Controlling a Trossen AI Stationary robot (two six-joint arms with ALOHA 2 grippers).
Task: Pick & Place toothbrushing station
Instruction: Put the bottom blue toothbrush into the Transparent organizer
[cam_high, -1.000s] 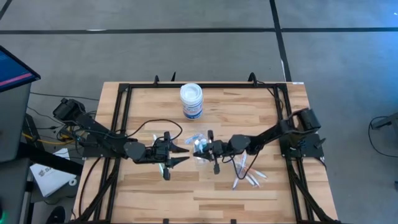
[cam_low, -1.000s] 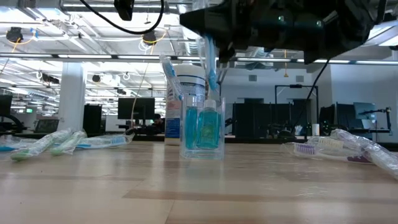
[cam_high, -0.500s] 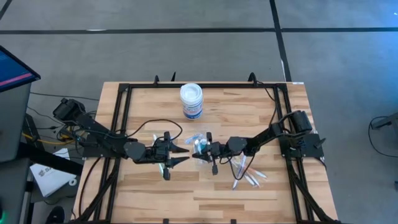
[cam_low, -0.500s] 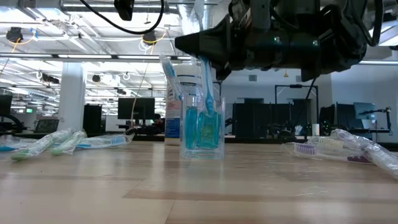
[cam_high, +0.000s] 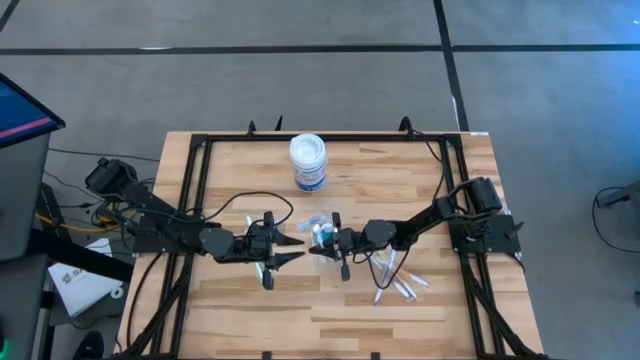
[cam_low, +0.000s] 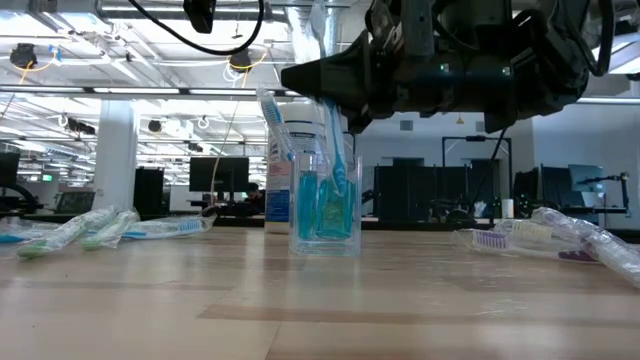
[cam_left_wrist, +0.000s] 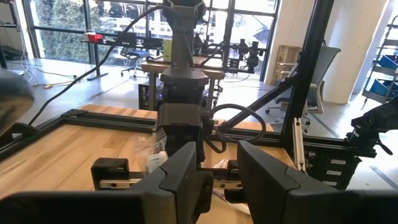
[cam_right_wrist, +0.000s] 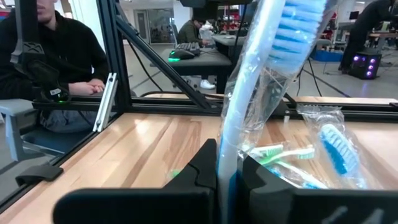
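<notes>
Clear plastic cup (cam_low: 325, 205) sits upright mid-table, holding a small blue tube (cam_low: 337, 208). Directly above it, right gripper (cam_high: 322, 247) is clamped on a slim wrapped blue toothbrush (cam_right_wrist: 249, 118), its lower end inside the cup. Left gripper (cam_high: 292, 249) hovers just beside the cup, fingers apart; white round jar (cam_high: 308, 162) stands behind.

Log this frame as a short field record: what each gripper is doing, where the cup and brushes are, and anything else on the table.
right gripper: shut on a wrapped toothbrush, over the clear cup
left gripper: open, waiting beside the cup
cup contents: blue toothbrushes, small blue tube
loose toothbrushes: on the table near the right arm; more at low view's left edge
other: white jar behind the cup
</notes>
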